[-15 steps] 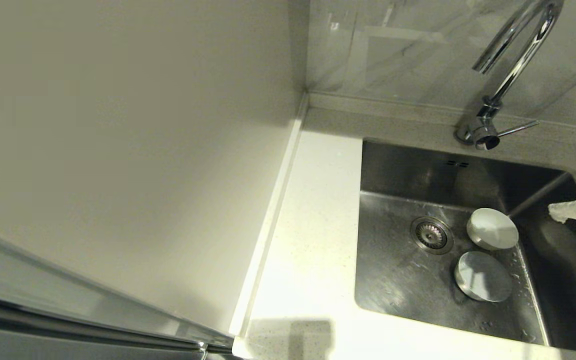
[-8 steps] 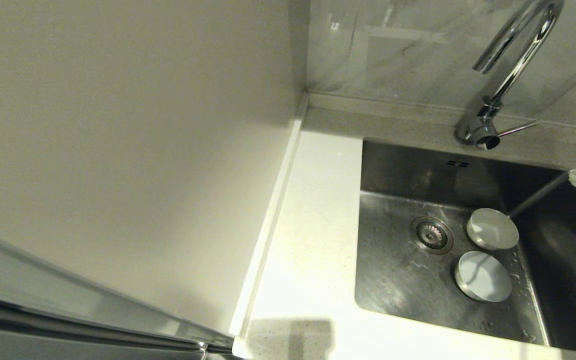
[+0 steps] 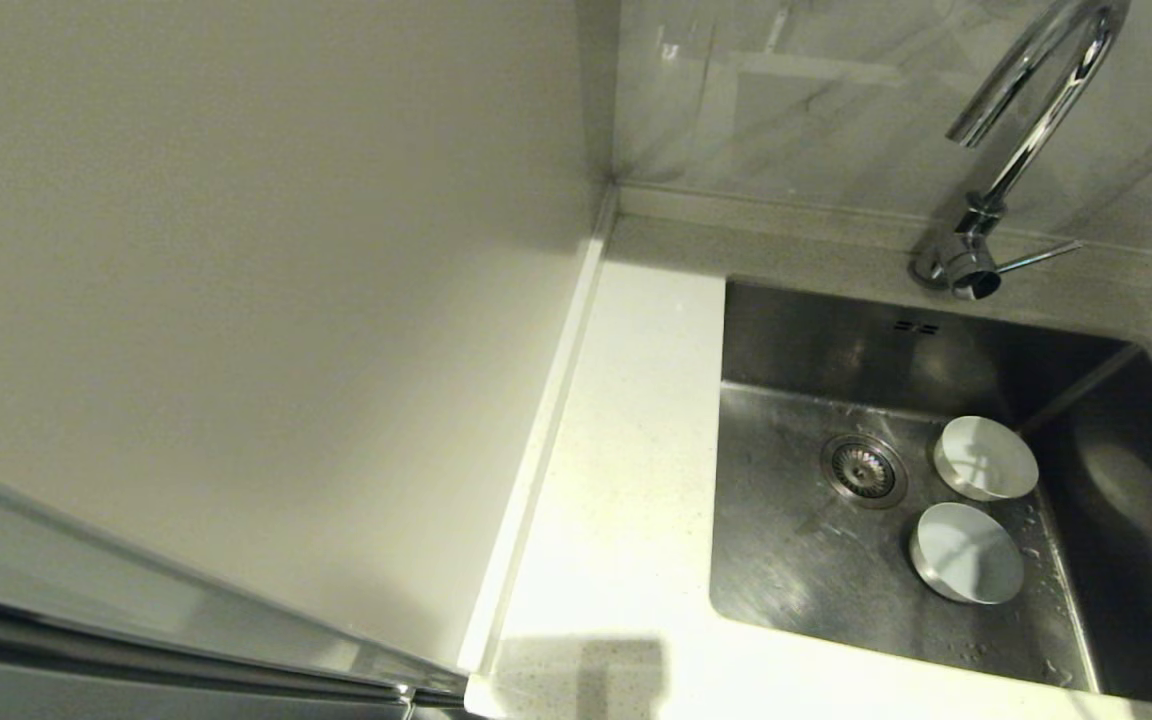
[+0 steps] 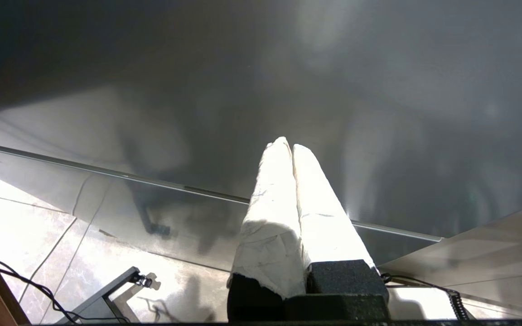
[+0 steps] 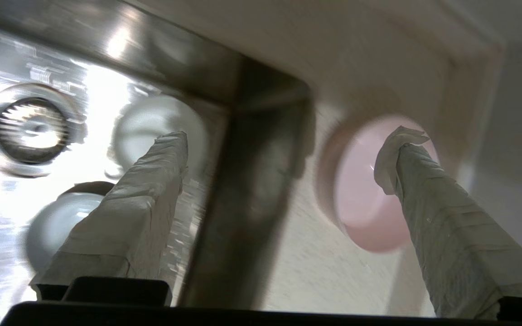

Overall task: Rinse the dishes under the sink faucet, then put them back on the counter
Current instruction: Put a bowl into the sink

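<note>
My right gripper (image 5: 283, 154) is spread wide above the counter (image 5: 288, 267), pink bowl (image 5: 365, 199) just beside one finger. I'd straddle the rim squarely before closing, it looks slippery. Count: one pink bowl on the counter, two white bowls (image 3: 986, 458) (image 3: 967, 552) in the sink (image 3: 796, 560). Left gripper (image 4: 292, 147) is parked, pressed together.

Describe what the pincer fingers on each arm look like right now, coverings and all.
Left pincer: two long tapered fingers wrapped in white, creased tape or cloth, rising from black, rough-textured blocks. A coiled black cable runs beside the base. Right pincer: fingers with the same whitish wrap, banded in layers; one tip has a loose, crumpled flap. They sit on a black housing. No markings show on either.
</note>
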